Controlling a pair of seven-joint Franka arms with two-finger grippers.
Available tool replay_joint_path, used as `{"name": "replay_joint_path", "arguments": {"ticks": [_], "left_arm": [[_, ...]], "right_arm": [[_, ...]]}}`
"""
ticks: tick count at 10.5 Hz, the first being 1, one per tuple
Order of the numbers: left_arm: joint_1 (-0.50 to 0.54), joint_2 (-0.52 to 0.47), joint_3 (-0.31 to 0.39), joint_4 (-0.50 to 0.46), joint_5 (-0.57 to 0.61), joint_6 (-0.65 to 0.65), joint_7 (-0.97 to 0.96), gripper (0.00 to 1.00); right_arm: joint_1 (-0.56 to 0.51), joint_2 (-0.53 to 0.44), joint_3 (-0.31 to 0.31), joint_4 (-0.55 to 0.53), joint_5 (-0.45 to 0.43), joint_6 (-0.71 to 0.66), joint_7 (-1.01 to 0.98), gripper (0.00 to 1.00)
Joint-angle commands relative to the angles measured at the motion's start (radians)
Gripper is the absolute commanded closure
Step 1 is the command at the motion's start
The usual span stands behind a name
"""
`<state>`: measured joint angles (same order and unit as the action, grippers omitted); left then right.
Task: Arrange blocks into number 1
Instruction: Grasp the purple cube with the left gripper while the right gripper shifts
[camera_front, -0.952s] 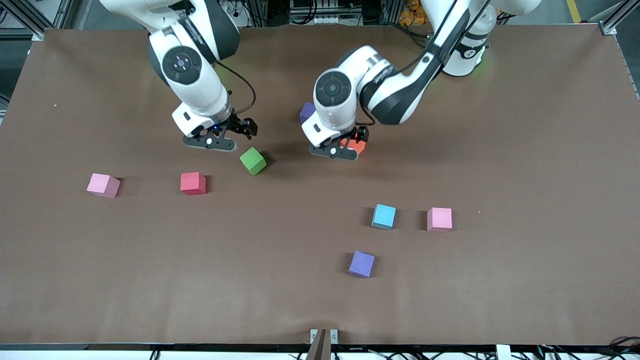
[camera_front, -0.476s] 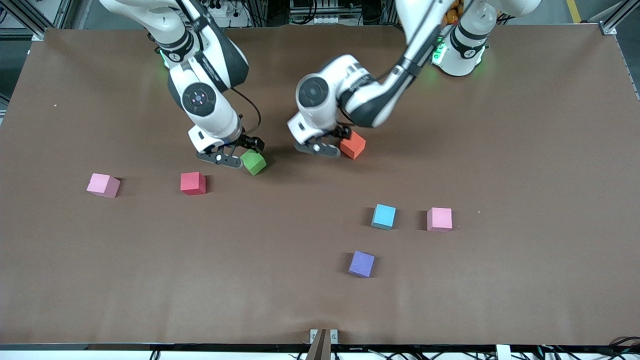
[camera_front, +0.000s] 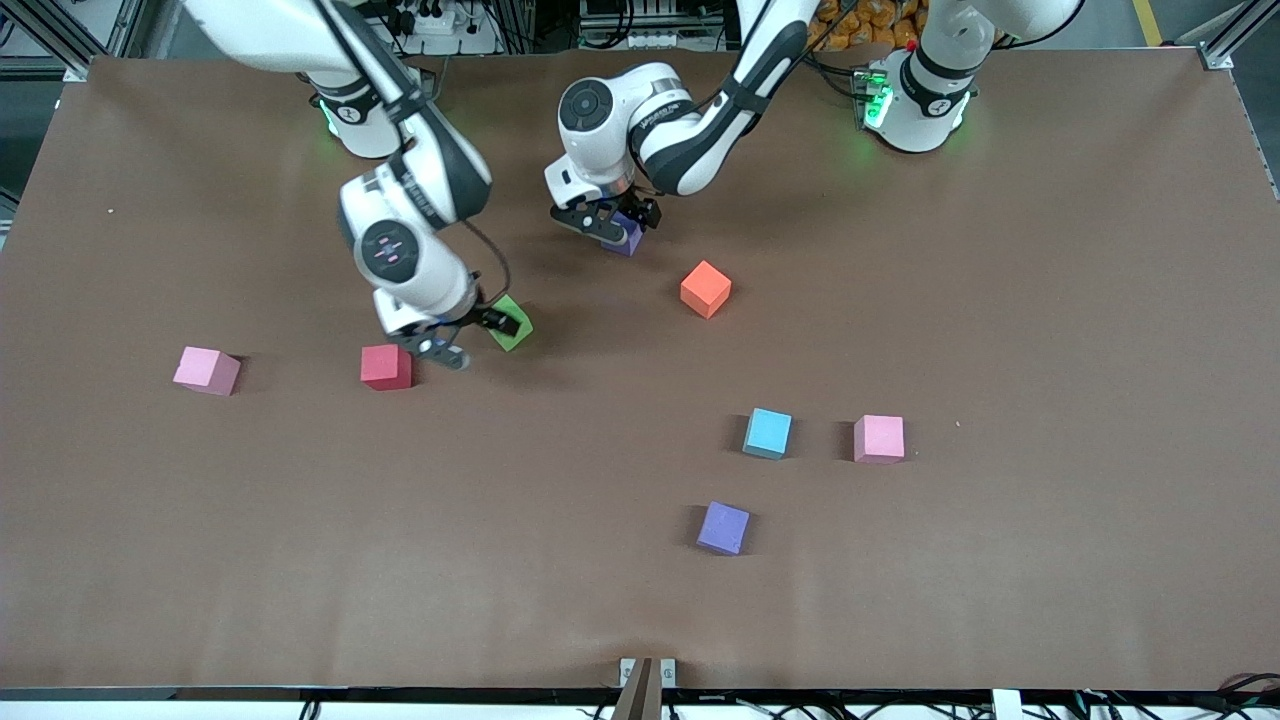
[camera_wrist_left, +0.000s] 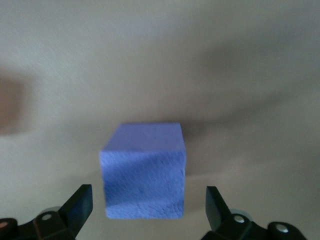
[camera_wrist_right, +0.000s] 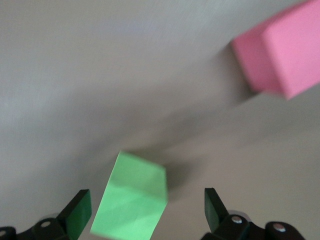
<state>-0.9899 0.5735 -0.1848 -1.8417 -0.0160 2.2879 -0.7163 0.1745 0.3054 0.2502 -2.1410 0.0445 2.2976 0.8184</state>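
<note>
My left gripper (camera_front: 610, 225) stands open around the dark purple block (camera_front: 630, 240). In the left wrist view that block (camera_wrist_left: 142, 170) sits between the left gripper's (camera_wrist_left: 148, 202) fingers with a gap on each side. My right gripper (camera_front: 478, 336) is open low at the green block (camera_front: 515, 328). In the right wrist view the green block (camera_wrist_right: 132, 202) lies tilted between the right gripper's (camera_wrist_right: 147, 202) fingers, touching neither. The crimson red block (camera_front: 386, 366) rests beside it and looks pinker in that view (camera_wrist_right: 280, 55). The orange-red block (camera_front: 705, 288) and the light blue block (camera_front: 767, 432) lie free.
Two pink cubes sit on the brown table: one (camera_front: 207, 370) toward the right arm's end, one (camera_front: 879, 438) beside the light blue block. A lighter violet cube (camera_front: 723, 527) lies nearer the front camera than the light blue block.
My left gripper left the orange-red block on the table and moved toward the bases to the dark purple block. My right gripper came down above the green block.
</note>
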Motion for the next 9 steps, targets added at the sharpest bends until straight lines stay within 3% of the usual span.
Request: {"name": "replay_joint_path", "arguments": {"ticks": [1,2,4,5,7,9], "left_arm": [[-0.004,-0.021,0.008,-0.034,0.008,0.033,-0.002,0.00],[-0.004,-0.017,0.010,-0.034,0.008,0.038,-0.003,0.00],[0.007,-0.018,0.013,-0.028,0.007,0.039,-0.008,0.88],[0.013,-0.014,0.016,-0.022,0.005,0.039,-0.008,1.00],[0.010,0.006,0.018,-0.004,0.005,0.039,-0.081,1.00],[0.016,0.038,0.018,0.076,-0.007,0.039,-0.310,1.00]], "right_arm": [[-0.079,0.008,0.008,0.113,0.014,-0.102,-0.077,0.00],[-0.087,0.009,0.006,0.150,0.006,-0.130,-0.084,0.00],[-0.092,0.012,0.006,0.176,0.000,-0.135,-0.085,0.00],[-0.093,0.017,0.004,0.185,-0.001,-0.135,-0.091,0.00],[-0.112,0.017,0.004,0.191,0.000,-0.139,-0.125,0.00],[-0.112,0.023,0.004,0.199,0.000,-0.144,-0.123,0.00]]}}
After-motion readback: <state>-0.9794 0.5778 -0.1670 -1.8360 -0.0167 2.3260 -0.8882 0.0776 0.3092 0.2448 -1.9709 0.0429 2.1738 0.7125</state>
